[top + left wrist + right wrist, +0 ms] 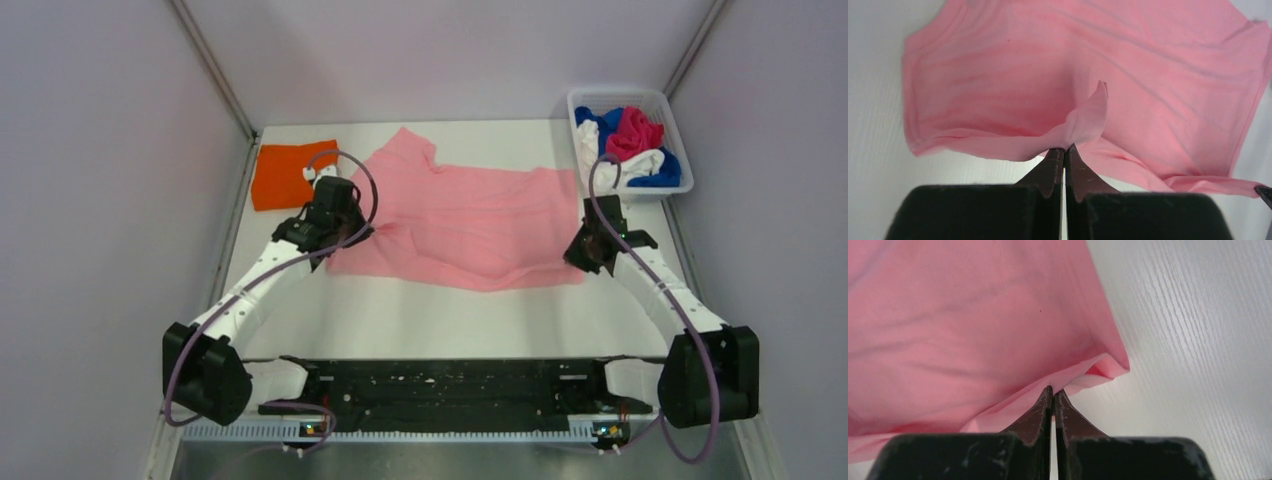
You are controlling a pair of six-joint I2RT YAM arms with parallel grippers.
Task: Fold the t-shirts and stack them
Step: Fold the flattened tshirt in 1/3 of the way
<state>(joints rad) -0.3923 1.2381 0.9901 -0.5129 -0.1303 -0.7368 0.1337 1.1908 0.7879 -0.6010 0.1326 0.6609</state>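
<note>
A large light pink t-shirt (470, 215) lies spread across the middle of the table. My left gripper (366, 233) is shut on its left edge; the left wrist view shows the pink t-shirt (1048, 65) pinched into a raised peak at the left gripper (1064, 148). My right gripper (580, 256) is shut on its right edge near the front corner; the right wrist view shows the pink t-shirt (958, 325) bunched at the right gripper (1052, 389). A folded orange t-shirt (282, 175) lies at the back left.
A white basket (673, 118) at the back right holds crumpled blue (664, 172), white (588, 140) and magenta (634, 133) t-shirts. Grey walls close in on both sides. Bare white table (430, 320) lies in front of the pink shirt.
</note>
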